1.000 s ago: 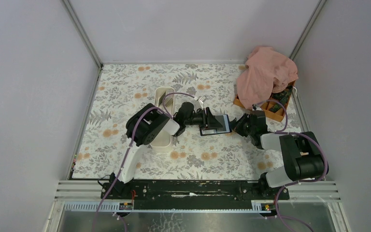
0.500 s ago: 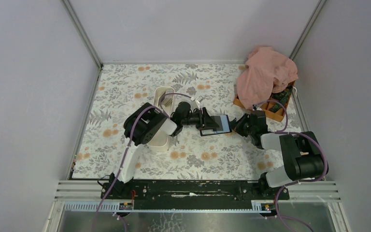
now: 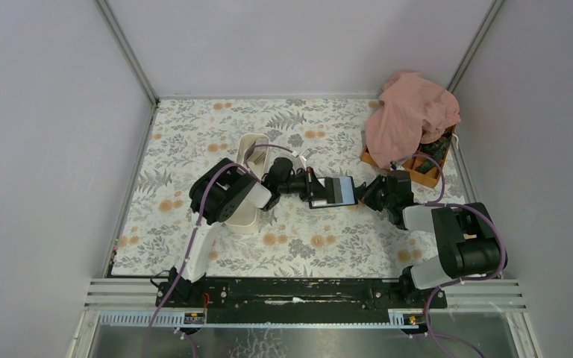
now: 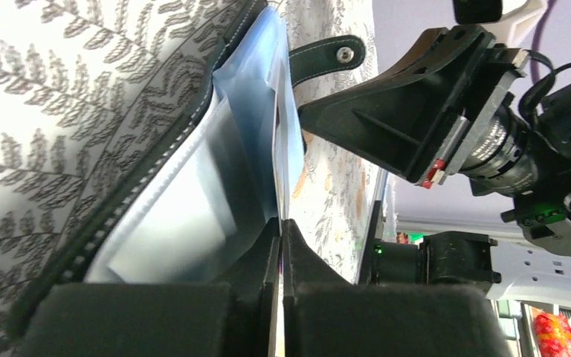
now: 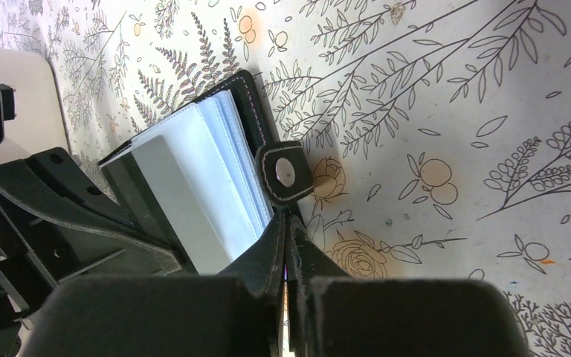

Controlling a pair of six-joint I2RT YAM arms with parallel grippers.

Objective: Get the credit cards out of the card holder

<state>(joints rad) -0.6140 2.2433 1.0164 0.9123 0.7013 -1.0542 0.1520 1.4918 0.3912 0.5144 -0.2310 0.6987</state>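
The black card holder (image 3: 334,192) lies open on the floral mat between my two arms, its bluish-grey sleeves (image 4: 193,201) fanned upward. A black credit card (image 5: 175,197) sticks out of the sleeves on the left side. My left gripper (image 4: 281,223) is shut on a thin edge there, which looks like that card. My right gripper (image 5: 288,221) is shut on the card holder's black cover just below its snap tab (image 5: 283,172). From above, the left gripper (image 3: 310,186) and the right gripper (image 3: 363,192) meet the holder from opposite ends.
A long white tray (image 3: 248,143) stands just left of the left wrist. An orange compartment box (image 3: 420,170), partly under a pink cloth (image 3: 410,115), sits at the back right. Grey walls close in the mat on three sides.
The left gripper has moved slightly left and back, and its jaws have gone from half open to shut at the holder's left end. The right gripper has held still.
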